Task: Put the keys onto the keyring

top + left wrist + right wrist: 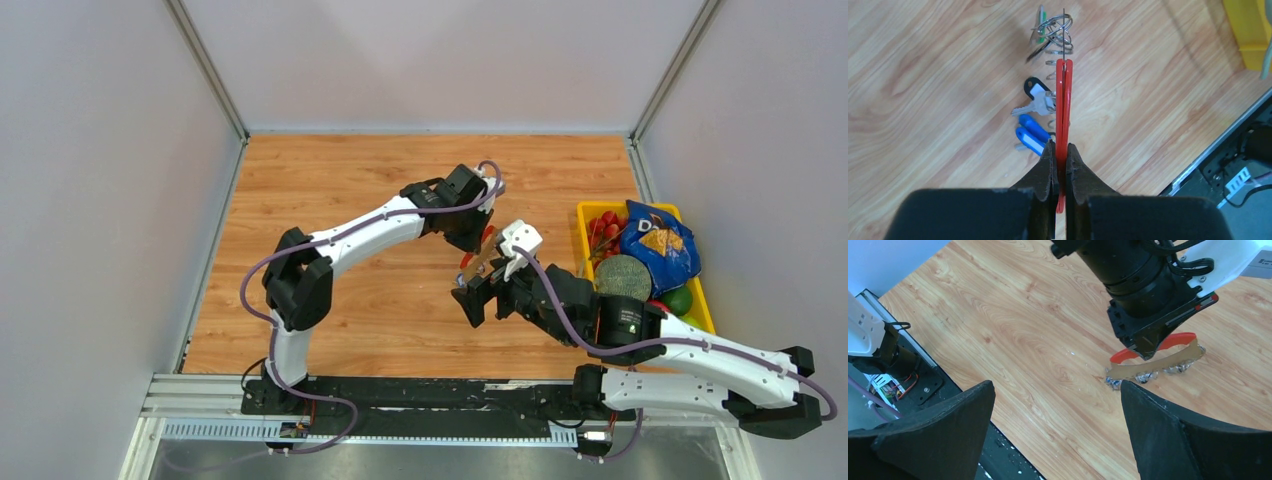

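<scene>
Steadies keyring (1058,22) by red tag (1064,100) in closed left end effector (1058,150); poises empty, wide-open right end effector (1057,387) nearby. Next, probably: pinching key (1034,96).

Almost nothing is legible. On the crinkled blue foil snack bag (657,243) in the yellow plastic bin (588,212), well to the right of the right pincer (478,297), one large white letter, seemingly a "D", shows near the top. The rest of its print is too small to read. Ahead of the left pincer (1059,150), in the keyring (1057,30) bunch, the blue plastic tags (1030,136) and the black plastic tag (1029,82) show no print. A small grey sticker (1260,260) on a white arm casing is unreadable.
</scene>
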Robot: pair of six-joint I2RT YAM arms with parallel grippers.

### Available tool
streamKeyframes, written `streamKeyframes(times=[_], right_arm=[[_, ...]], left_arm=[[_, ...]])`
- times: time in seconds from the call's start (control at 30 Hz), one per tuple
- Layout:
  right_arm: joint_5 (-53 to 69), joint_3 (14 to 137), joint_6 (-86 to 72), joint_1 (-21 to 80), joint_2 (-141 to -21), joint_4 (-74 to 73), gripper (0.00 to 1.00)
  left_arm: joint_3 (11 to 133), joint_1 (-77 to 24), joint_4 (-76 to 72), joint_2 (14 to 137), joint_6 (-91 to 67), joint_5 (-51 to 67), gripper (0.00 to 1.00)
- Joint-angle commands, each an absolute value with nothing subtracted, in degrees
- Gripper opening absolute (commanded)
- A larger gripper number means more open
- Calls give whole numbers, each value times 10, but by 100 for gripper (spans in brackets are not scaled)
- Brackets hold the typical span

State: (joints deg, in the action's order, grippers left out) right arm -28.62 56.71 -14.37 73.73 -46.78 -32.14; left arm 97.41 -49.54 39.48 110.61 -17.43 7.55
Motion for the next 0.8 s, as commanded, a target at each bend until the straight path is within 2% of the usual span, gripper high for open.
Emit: streamKeyframes(times=[0.0,0.17,0.33,0.57,0.77], right_arm=[[-293,553,-165,736,-448,-299,100],[-291,545,-164,736,-444,-299,100],[-290,542,-155,736,-453,-299,100],[-308,546,-144,734,-471,-293,100],[-304,554,-143,732,-486,-291,100]], left_arm=[[1013,-477,320,1148,-213,162,0],[992,-451,271,1182,-254,219,0],[968,-413,255,1202,-283,249,5],[903,-378,250,1189,-274,247,33],[887,-369,272,1177,-255,233,41]])
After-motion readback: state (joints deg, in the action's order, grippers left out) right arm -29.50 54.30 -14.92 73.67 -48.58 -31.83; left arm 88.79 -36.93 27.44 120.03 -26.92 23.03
